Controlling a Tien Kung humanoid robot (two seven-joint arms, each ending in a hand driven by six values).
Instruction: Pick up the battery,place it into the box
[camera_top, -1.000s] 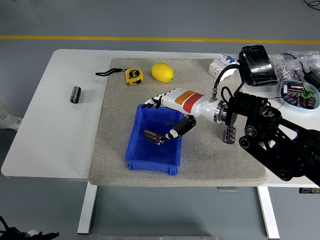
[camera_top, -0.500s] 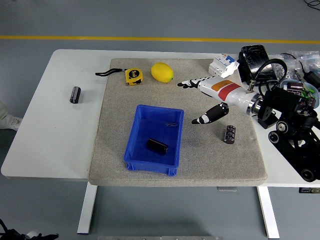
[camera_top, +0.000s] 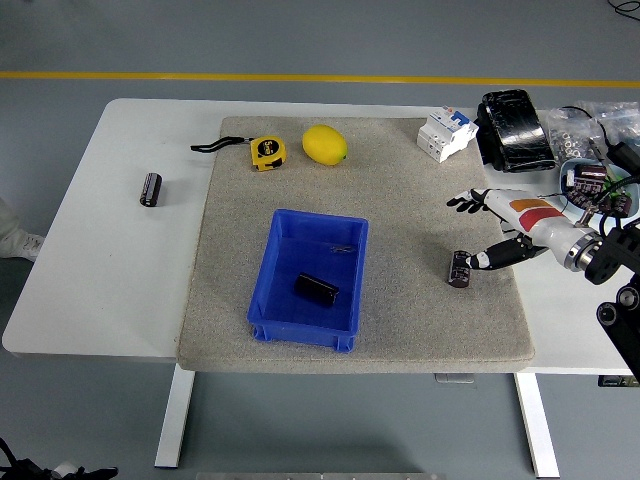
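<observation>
Now that the right hand (camera_top: 490, 228) has swung back from over the box (camera_top: 308, 280) to the surface's (camera_top: 90, 250) 3 o'clock edge, fingers spread & holding nothing, the battery (camera_top: 316, 289) lies released inside the box. One drop looks done. Another cell (camera_top: 460, 269) stands just by the thumb, prob. next. Left arm barely visible.

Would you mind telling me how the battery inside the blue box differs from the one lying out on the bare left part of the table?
The battery in the blue box lies slanted on the floor of the box; the battery on the bare table lies nearly straight front to back. The boxed one looks all dark, while the table one shows paler bands. Both are small dark cylinders on their sides, and no hand touches either.
</observation>
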